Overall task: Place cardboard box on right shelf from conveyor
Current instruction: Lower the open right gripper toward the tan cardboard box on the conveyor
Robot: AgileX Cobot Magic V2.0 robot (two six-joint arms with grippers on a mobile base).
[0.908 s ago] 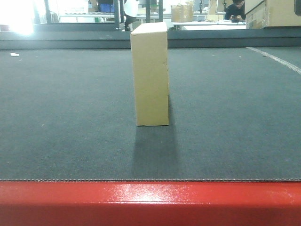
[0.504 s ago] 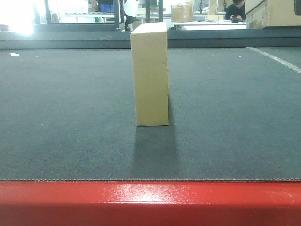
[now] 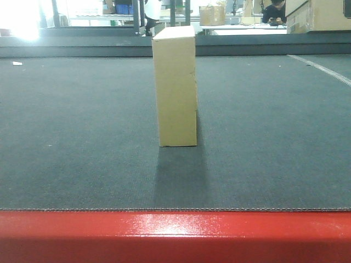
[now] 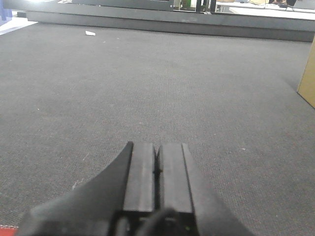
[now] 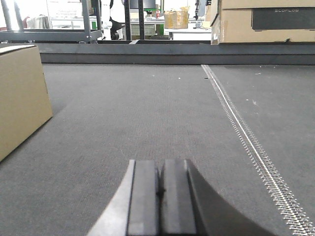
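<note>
Box first: the plain tan-yellow slim cardboard box (image 3: 175, 87) stands upright on its narrow end, mid of the wide dark grey-green textured conveyor belt (image 3: 82, 137), well behind the glossy red metal edge (image 3: 175, 235). It looks light & stiff, but the smooth faces may slip and the tall stance tips easy. Best hold, I judge: press the two broad faces at approx. mid-height. Left gripper (image 4: 157, 167) & right gripper (image 5: 160, 191) are both clenched on nothing, low over the belt, one each side of the box and apart from it. Nothing stands between. Silver metal lacing seam (image 5: 246, 142) runs to the right; big brown cartons (image 5: 256, 22) sit far behind. Right shelf is not in view.
</note>
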